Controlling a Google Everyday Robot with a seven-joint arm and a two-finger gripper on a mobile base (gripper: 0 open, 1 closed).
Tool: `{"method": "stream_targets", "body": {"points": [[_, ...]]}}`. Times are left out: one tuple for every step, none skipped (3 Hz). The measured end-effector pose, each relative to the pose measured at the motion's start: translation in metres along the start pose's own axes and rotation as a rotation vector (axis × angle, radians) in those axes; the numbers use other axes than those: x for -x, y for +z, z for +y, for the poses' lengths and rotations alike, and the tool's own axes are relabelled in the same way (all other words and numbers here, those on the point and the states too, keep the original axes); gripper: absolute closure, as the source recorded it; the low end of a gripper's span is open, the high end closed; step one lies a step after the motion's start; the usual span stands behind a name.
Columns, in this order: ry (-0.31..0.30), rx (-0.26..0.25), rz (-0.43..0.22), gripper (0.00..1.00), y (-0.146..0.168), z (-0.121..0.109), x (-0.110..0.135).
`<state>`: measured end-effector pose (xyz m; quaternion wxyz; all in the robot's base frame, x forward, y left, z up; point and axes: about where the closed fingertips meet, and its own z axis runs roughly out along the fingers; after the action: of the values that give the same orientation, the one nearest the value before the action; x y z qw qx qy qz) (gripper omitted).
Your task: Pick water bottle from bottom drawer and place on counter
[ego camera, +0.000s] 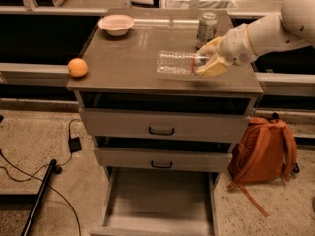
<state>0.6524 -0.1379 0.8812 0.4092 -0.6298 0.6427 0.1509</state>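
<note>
The clear ribbed water bottle (pixel 177 63) lies sideways over the right half of the counter (pixel 123 58), base to the left, neck to the right. My gripper (pixel 205 59) reaches in from the right on a white arm and is shut on the bottle's neck end. I cannot tell whether the bottle touches the counter. The bottom drawer (pixel 160 200) is pulled out below and shows a bare grey floor.
A green-and-white soda can (pixel 206 27) stands just behind the gripper. A white bowl (pixel 116 23) sits at the counter's back left, an orange (pixel 77 67) at its left edge. An orange backpack (pixel 266 149) leans right of the cabinet. Cables (pixel 44 176) lie on the floor at left.
</note>
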Motion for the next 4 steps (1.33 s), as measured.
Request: {"method": "stream_targets", "body": {"points": [[0.029, -0.037, 0.016, 1.00, 0.019, -0.012, -0.006], [0.020, -0.073, 0.037, 1.00, 0.032, -0.022, -0.006], [-0.002, -0.096, 0.063, 0.82, 0.039, -0.026, -0.009], [-0.003, -0.106, 0.060, 0.51, 0.044, -0.028, -0.014]]}}
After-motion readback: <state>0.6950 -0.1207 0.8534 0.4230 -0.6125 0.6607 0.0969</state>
